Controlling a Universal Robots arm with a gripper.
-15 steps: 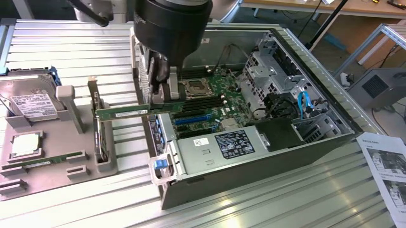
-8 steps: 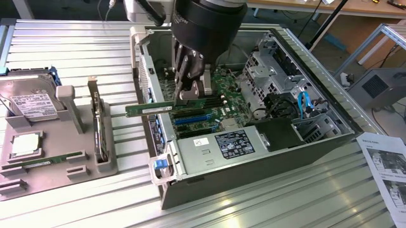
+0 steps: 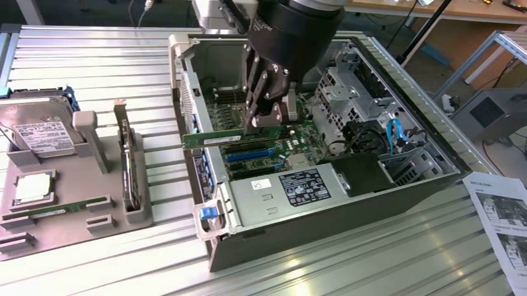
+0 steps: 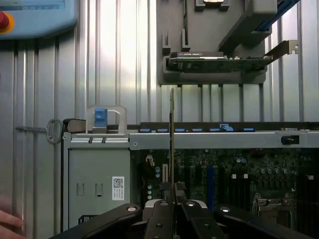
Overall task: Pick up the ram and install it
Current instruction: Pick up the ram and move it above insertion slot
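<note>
My gripper (image 3: 268,120) hangs above the open computer case (image 3: 247,246), shut on the ram (image 3: 216,140), a long thin green stick held level well above the motherboard (image 3: 280,148). One end of the stick pokes out past the case wall toward the exterior view's left. In the wrist view the ram (image 4: 172,139) appears edge-on as a thin vertical line rising from between the shut fingers of the gripper (image 4: 173,203), over the dark motherboard (image 4: 234,174).
A grey fixture tray (image 3: 74,209) at the exterior view's left carries a hard drive (image 3: 41,132), a silver processor (image 3: 31,187), a second green stick (image 3: 62,209) and an upright card (image 3: 128,166). A power supply (image 3: 288,191) fills the case's near end. A paper sheet (image 3: 502,222) lies at the right.
</note>
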